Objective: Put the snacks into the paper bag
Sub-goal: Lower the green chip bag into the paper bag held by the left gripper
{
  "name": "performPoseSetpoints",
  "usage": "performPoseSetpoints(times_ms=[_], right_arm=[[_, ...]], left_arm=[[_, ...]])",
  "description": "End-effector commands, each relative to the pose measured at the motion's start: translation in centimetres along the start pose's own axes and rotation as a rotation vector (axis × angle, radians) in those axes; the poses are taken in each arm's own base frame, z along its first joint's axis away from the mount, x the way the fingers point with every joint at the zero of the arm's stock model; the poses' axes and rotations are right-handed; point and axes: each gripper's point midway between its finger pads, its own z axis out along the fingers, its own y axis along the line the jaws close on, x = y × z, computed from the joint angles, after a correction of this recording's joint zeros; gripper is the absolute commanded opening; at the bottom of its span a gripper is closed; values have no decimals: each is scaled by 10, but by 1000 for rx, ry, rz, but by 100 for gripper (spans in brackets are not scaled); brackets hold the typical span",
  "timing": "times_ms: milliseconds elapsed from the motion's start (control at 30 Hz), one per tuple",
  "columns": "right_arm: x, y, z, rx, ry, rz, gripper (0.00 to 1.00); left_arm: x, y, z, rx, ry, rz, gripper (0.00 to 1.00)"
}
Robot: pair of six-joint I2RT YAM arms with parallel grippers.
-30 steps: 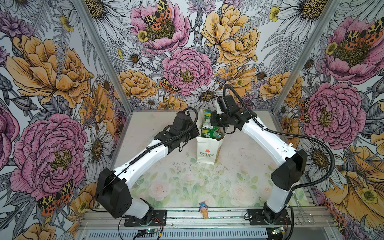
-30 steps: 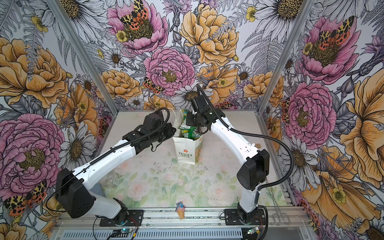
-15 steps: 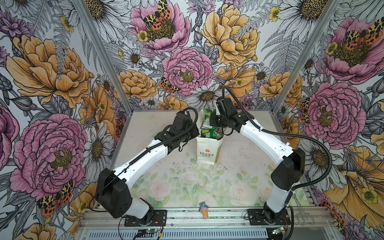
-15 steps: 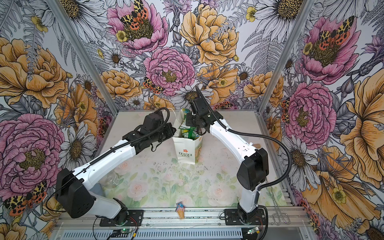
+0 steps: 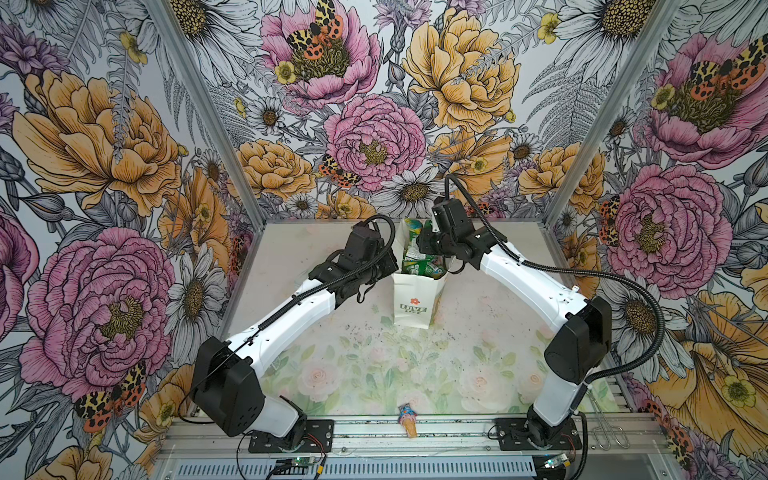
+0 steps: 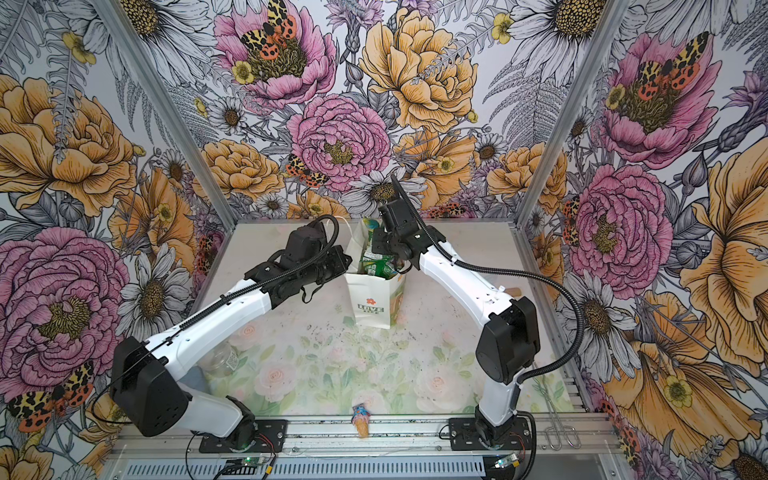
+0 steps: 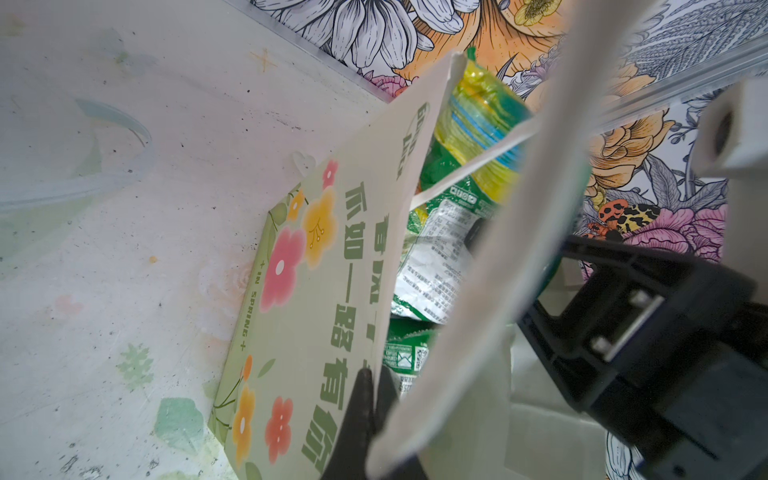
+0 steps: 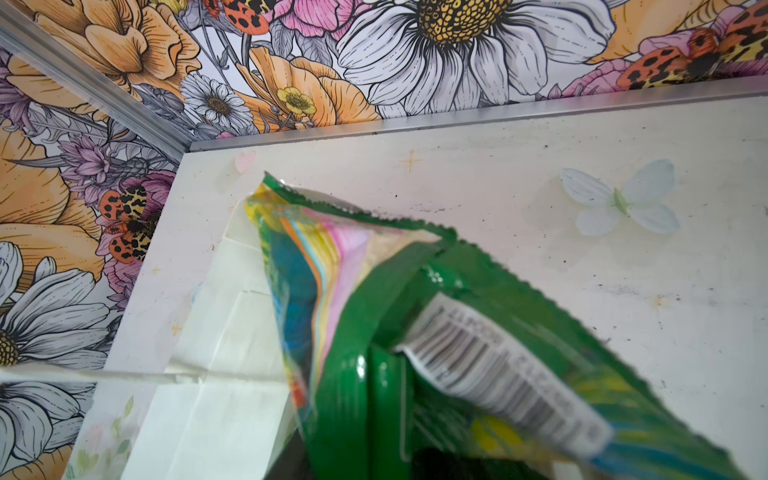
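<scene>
Your right claw point(image 5: 424, 246) has nudged in over the paper bag point(image 5: 412, 300) mouth, green packet point(image 8: 419, 332) sticking up inside it, grip unreadable; left claw point(image 7: 374, 395) pinched shut on its rim, so release looks next.

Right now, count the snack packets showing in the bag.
3 at least, in the paper bag: a yellow-teal packet at the back, a white-labelled green packet mid-mouth, a second green packet by the front rim. More may be hidden.
</scene>
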Motion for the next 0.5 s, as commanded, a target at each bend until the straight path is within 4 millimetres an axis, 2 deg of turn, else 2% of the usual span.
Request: performPoseSetpoints(times_ms=[0, 467], right_arm=[[-20, 1, -21, -3, -85, 1, 47], [-31, 9, -47, -48, -125, 2, 53]], left_arm=[[-3, 4, -6, -3, -7, -17, 0], [-4, 3, -5, -1, -7, -19, 0]])
